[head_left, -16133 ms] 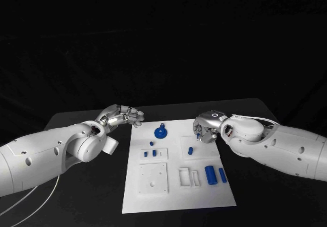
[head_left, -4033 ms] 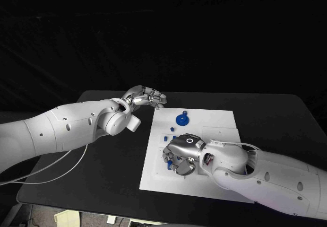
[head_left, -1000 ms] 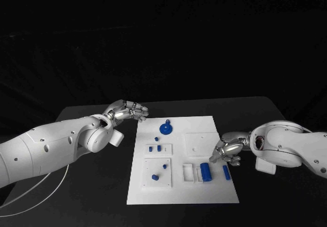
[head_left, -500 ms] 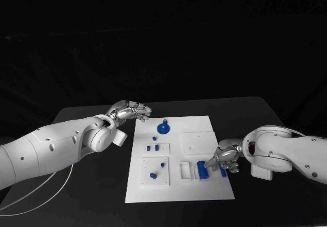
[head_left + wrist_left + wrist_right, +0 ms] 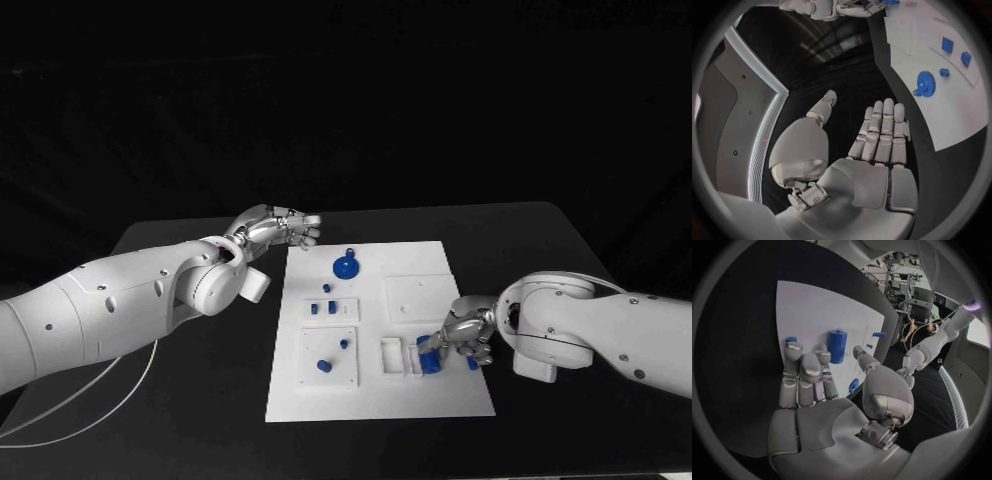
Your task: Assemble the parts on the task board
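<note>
- Black table [image 5: 188, 420] holds the white board [image 5: 433, 400] in its middle, and all around is dark.
- On the board the right hand [image 5: 463, 335] is low on the right side, just over a big blue tube [image 5: 427, 356] and a thin blue rod [image 5: 473, 362].
- From the wrist its fingers [image 5: 801, 375] look bent and close together, with nothing in them. Their tips are very near the tube [image 5: 837, 345], but I cannot tell if they touch it.
- The left hand [image 5: 277, 229] waits off the far left corner of the board. Its fingers [image 5: 882, 130] are flat and side by side, and it holds nothing.
- A blue gear [image 5: 346, 267] sits at the far end. Small blue blocks [image 5: 330, 307] stand in the middle left, and two more bits [image 5: 326, 364] lie nearer on the left.
- The tube is round, so I think a push from the side could make it roll away or off the board.
- The rod lies close beside the tube. Fingers closing on one could bump the other.
- The white slot [image 5: 392, 357] is just left of the tube. If the tube goes in tilted, it could jam.
- The board may slide if the hand presses hard, since nothing holds it.
</note>
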You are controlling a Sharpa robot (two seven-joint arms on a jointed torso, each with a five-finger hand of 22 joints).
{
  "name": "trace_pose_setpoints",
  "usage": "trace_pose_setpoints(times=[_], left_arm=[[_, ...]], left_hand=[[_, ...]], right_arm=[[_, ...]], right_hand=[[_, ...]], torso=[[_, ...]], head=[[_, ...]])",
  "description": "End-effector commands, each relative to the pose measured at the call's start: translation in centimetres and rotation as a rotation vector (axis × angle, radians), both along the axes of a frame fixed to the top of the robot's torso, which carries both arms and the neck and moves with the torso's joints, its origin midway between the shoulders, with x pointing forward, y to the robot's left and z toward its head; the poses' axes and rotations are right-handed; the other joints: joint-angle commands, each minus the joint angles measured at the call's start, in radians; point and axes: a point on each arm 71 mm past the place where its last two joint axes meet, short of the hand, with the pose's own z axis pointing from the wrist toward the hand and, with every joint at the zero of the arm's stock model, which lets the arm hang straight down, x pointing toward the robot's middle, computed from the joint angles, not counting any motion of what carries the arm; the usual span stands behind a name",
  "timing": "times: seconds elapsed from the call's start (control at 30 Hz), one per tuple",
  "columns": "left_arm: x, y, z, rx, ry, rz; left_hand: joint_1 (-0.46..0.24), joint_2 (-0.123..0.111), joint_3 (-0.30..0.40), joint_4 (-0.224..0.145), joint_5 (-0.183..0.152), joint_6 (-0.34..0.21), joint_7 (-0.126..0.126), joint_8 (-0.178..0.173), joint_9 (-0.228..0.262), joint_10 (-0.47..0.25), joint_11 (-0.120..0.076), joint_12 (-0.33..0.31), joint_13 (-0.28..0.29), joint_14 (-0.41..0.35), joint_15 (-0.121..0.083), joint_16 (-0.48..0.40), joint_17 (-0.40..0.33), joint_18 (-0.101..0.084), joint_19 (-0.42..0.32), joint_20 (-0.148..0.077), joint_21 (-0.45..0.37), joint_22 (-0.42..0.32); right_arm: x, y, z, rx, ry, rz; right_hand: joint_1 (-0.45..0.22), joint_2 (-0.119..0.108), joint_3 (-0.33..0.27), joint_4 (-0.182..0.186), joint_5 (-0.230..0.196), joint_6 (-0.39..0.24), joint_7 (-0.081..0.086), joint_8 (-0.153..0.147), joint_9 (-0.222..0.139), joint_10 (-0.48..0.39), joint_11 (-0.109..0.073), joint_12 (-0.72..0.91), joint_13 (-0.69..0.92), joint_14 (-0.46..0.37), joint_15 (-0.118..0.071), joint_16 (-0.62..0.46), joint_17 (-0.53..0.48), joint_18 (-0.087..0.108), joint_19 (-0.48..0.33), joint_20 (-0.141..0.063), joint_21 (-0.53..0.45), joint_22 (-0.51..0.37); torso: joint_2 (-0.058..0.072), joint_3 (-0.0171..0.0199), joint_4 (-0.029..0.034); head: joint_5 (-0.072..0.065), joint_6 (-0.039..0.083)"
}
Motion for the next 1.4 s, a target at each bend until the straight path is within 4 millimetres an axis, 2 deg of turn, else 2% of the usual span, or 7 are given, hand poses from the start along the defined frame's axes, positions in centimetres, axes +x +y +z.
trace_pose_setpoints(times=[0.03, 0.4, 0.53, 0.73, 1.0, 1.17, 1.4], left_arm=[[-0.1, -0.2, 0.2, -0.025, -0.008, -0.018], [-0.2, 0.0, 0.1, -0.025, -0.004, -0.018], [-0.2, 0.2, 0.1, -0.024, -0.002, -0.017], [-0.2, 0.4, 0.1, -0.022, 0.000, -0.015], [-0.2, 0.4, 0.1, -0.021, 0.003, -0.014], [-0.2, 0.6, 0.1, -0.020, 0.004, -0.012], [-0.2, 0.6, 0.1, -0.019, 0.005, -0.013]], left_hand=[[-0.010, 0.001, 0.002, 0.006, -0.003, -0.010, 0.000, 0.004, -0.001, -0.007, 0.000, 0.000, -0.001, -0.012, 0.002, -0.009, 0.002, 0.016, -0.013, 0.001, -0.008, -0.001], [-0.010, 0.007, 0.003, 0.004, -0.003, -0.011, 0.000, 0.004, -0.002, -0.009, 0.000, 0.000, -0.002, -0.016, 0.005, -0.013, 0.005, 0.016, -0.017, 0.004, -0.013, 0.000], [-0.015, 0.006, 0.001, 0.006, -0.003, -0.012, 0.001, 0.004, -0.002, -0.009, 0.000, 0.000, -0.002, -0.016, 0.005, -0.014, 0.006, 0.017, -0.018, 0.005, -0.013, 0.001], [-0.015, 0.009, 0.001, 0.005, -0.003, -0.013, 0.001, 0.004, -0.002, -0.009, 0.000, 0.000, -0.002, -0.016, 0.005, -0.014, 0.007, 0.017, -0.017, 0.005, -0.014, 0.001], [-0.014, 0.015, 0.000, 0.002, -0.003, -0.013, 0.000, 0.005, -0.002, -0.010, 0.000, 0.000, -0.002, -0.016, 0.005, -0.016, 0.009, 0.018, -0.017, 0.005, -0.015, 0.002], [-0.012, 0.017, 0.000, 0.000, -0.003, -0.013, 0.000, 0.005, -0.002, -0.010, 0.000, 0.000, -0.002, -0.016, 0.005, -0.016, 0.010, 0.019, -0.017, 0.005, -0.015, 0.003], [-0.012, 0.018, 0.000, -0.001, -0.003, -0.013, 0.000, 0.005, -0.002, -0.010, 0.000, 0.000, -0.002, -0.016, 0.005, -0.016, 0.011, 0.019, -0.017, 0.005, -0.015, 0.003]], right_arm=[[0.2, 0.1, -0.2, -0.024, -0.044, -0.008], [-0.4, 0.8, -1.9, -0.091, 0.031, 0.063], [-0.7, 1.0, -2.4, -0.084, 0.023, 0.052], [-0.6, 1.0, -2.4, -0.083, 0.014, 0.046], [-0.5, 0.9, -2.3, -0.074, 0.002, 0.031], [-1.0, 0.7, -2.1, -0.051, 0.018, 0.019], [-0.7, 0.8, 0.1, -0.005, 0.001, 0.001]], right_hand=[[-0.006, 0.005, -0.005, -0.005, -0.005, 0.008, 0.003, -0.007, -0.001, 0.005, -0.001, 0.005, 0.002, -0.004, -0.005, 0.002, 0.002, 0.039, -0.001, -0.007, 0.006, 0.019], [0.031, 0.039, 0.019, -0.040, -0.005, 0.014, 0.003, -0.014, -0.008, 0.009, -0.001, 0.007, 0.010, -0.001, -0.004, 0.004, 0.005, 0.039, 0.000, -0.009, 0.014, 0.018], [0.075, 0.069, 0.066, -0.057, -0.005, 0.023, 0.002, -0.013, -0.010, 0.012, -0.002, 0.008, 0.013, 0.001, -0.005, 0.003, 0.005, 0.039, 0.001, -0.010, 0.017, 0.017], [0.111, 0.067, 0.137, -0.071, -0.005, 0.036, 0.002, -0.015, -0.016, 0.019, -0.002, 0.009, 0.018, 0.004, -0.004, 0.002, 0.005, 0.039, 0.005, -0.001, 0.024, 0.017], [0.113, 0.073, 0.158, -0.079, -0.005, 0.048, 0.001, -0.012, -0.018, 0.023, -0.003, 0.009, 0.021, 0.007, -0.005, 0.003, 0.005, 0.039, 0.008, 0.004, 0.030, 0.017], [0.109, 0.072, 0.166, -0.081, -0.005, 0.058, -0.002, -0.009, -0.018, 0.026, -0.005, 0.009, 0.022, 0.007, -0.006, 0.003, 0.005, 0.039, 0.008, 0.007, 0.032, 0.017], [0.096, 0.066, 0.173, -0.076, -0.005, 0.067, -0.004, -0.007, -0.019, 0.029, -0.007, 0.007, 0.023, 0.008, -0.009, 0.003, 0.005, 0.039, 0.009, 0.009, 0.035, 0.016]], torso=[[0.001, -0.0005, 0.0003], [0.002, 0.0001, -0.0010], [0.002, 0.0007, -0.0013], [0.002, 0.0010, -0.0013], [0.003, 0.0000, -0.0015], [0.003, 0.0016, -0.0016], [0.003, 0.0015, -0.0021]], head=[[0.002, -0.001], [0.008, -0.007], [0.009, -0.011], [0.007, -0.015], [0.007, -0.015], [0.008, -0.014], [0.011, -0.015]])
